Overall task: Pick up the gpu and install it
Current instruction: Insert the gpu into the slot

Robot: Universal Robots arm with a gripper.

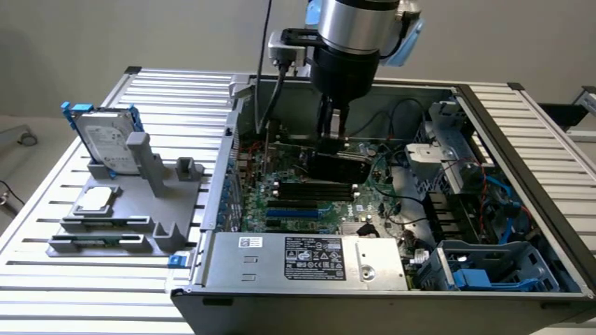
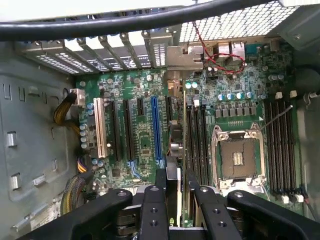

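One open computer case (image 1: 373, 307) sits on a slatted table (image 1: 56, 293), with a grey holder (image 1: 139, 209) carrying a hard drive (image 1: 105, 136) on the exterior view's left. The arm (image 1: 354, 42) reaches down into the case, its gripper (image 1: 333, 143) (image 2: 176, 175) clamped on the gpu (image 1: 341, 167) (image 2: 184, 150). The card hangs on edge low over the motherboard (image 1: 308, 202) (image 2: 145, 140), between the blue slot (image 2: 156, 130) and the processor socket (image 2: 238, 157); whether it touches the board I cannot tell.

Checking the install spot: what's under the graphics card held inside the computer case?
Under the graphics card lies the green motherboard, with long slots and an empty processor socket nearby. The card and the gripper holding it cover the part directly beneath.
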